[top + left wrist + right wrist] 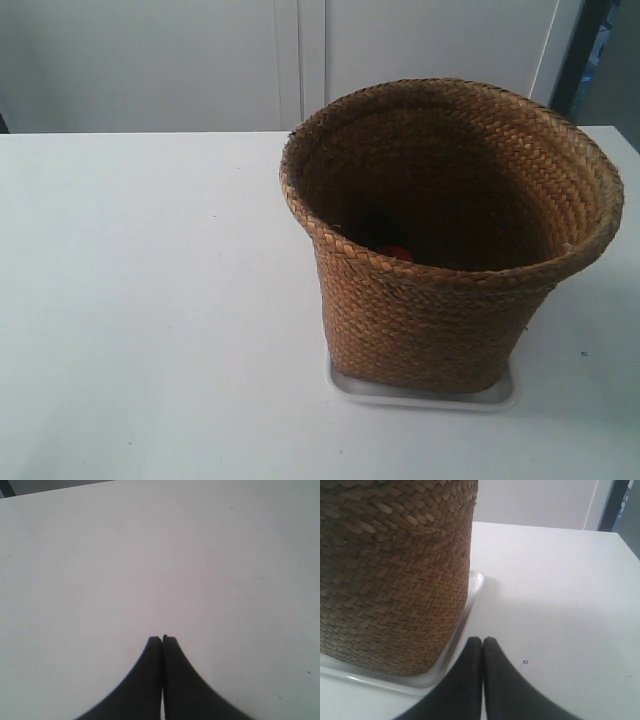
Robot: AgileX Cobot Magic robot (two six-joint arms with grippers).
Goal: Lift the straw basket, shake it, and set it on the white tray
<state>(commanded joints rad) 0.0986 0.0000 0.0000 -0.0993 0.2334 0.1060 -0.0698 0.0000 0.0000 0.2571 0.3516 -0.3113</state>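
Observation:
The straw basket (430, 300) stands upright on the white tray (420, 396), right of centre in the exterior view. A red object (396, 252) shows at its dark bottom. In the right wrist view the basket's woven wall (390, 580) fills one side and the tray's rim (475, 582) pokes out beneath it. My right gripper (482, 640) is shut with nothing in it, just beside the tray's edge and apart from the basket. My left gripper (162, 639) is shut and empty over bare white table. Neither arm appears in the exterior view.
The white table (150, 300) runs wide around the basket. A white wall or cabinet (300, 60) stands behind its far edge. A small dark mark (524, 662) lies on the tabletop close to the right gripper.

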